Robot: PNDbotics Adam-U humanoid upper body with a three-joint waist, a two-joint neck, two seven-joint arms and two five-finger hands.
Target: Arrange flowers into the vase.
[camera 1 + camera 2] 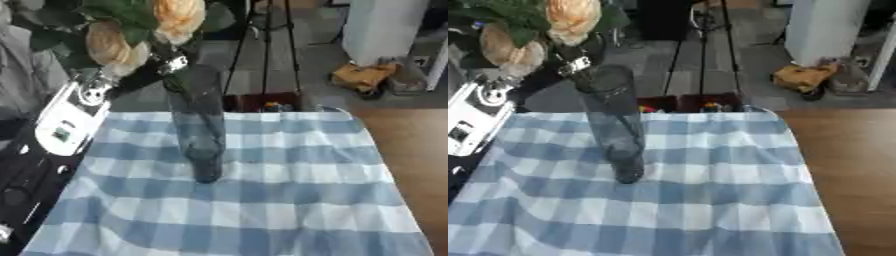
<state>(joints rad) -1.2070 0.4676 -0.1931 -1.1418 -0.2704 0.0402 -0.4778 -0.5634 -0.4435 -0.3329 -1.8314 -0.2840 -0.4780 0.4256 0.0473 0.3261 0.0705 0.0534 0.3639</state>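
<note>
A: Smoky grey glass, that's what we notice first. The vase (199, 125) is a tall, narrow cylinder standing upright on the blue and white checked cloth (289, 200), roughly in the middle of its far half.

B: Same here. And the flowers (140, 30), 2 peach blooms with dark green leaves, sit up at the top left, just above the vase's rim. Petals look soft and ruffled.

A: We see the left hand (171, 64) under the blooms, dark with a silver bit. Honestly we cannot tell how its fingers are set, the leaves cover them.

B: Agreed. The white and black arm (66, 120) runs up along the cloth's left edge.

A: Around it: a dark red box (689, 102) just behind the table's far edge, black tripod legs (262, 45) past that, something yellow (360, 75) on the grey floor beside a white cabinet (381, 27).

B: Bare brown wood tabletop (850, 175) shows right of the cloth.
</note>
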